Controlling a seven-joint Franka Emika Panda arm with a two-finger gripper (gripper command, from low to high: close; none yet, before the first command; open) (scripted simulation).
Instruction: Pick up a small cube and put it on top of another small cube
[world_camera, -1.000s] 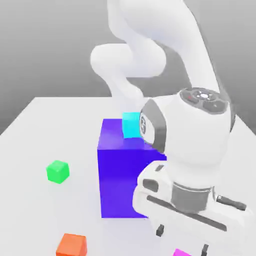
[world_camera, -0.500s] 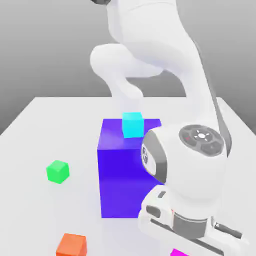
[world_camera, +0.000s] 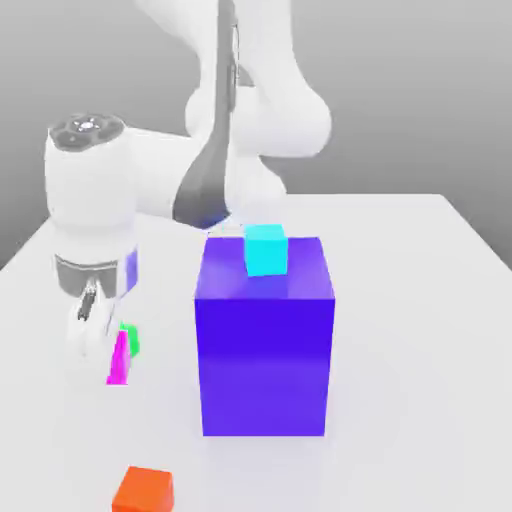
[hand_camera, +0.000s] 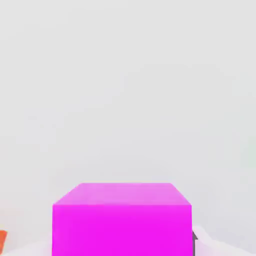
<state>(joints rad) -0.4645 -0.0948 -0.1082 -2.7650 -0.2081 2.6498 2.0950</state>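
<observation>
Magenta cube (hand_camera: 122, 230) — gripped in the gripper (world_camera: 116, 364), its fingers closed on the sides as far as the cube allows. Just past it in the exterior view, partly hidden, is the green cube (world_camera: 132, 340). Toward that view's right of the gripper stands the blue-violet block (world_camera: 265, 365), cyan cube (world_camera: 266, 251) on top — the orange cube (world_camera: 144, 491) lies nearer the camera than the gripper.

So the big block (world_camera: 264, 365) sits mid-table (world_camera: 420, 400), top cube (world_camera: 266, 250) on it. Toward the exterior view's left, the gripper (world_camera: 113, 373) has the held cube (hand_camera: 122, 230), far cube (world_camera: 134, 341) partly behind; front cube (world_camera: 144, 492)'s nearest the camera.
</observation>
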